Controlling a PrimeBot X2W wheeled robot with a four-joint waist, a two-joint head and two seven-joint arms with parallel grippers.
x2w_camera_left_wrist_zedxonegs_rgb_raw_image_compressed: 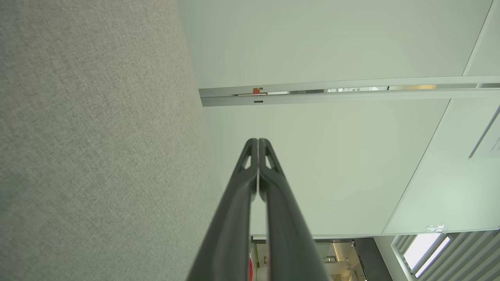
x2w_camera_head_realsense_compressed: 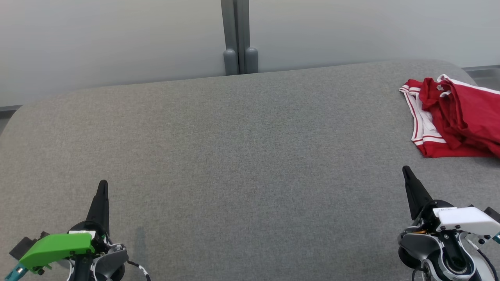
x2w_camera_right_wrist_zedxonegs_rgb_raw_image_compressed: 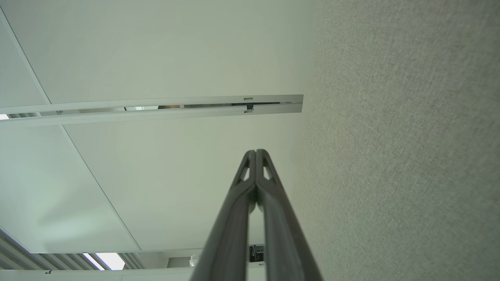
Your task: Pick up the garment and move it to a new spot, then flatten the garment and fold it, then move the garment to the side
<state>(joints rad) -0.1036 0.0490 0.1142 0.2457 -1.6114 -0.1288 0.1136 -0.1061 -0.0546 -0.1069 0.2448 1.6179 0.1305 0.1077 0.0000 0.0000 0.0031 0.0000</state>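
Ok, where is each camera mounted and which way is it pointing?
Head view: on the head, facing forward and down at the grey padded surface, red garment at far right; shut left pincer and right pincer at the bottom corners.
Left wrist view: on the left wrist, looking along its shut pincer toward pale wall panels.
Right wrist view: likewise, along the right pincer.
Shared: both wrist views show surface and wall panels.

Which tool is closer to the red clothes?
Right. In the head view the right tool sits just below the red garment, apart from it; the left tool is far off at lower left.
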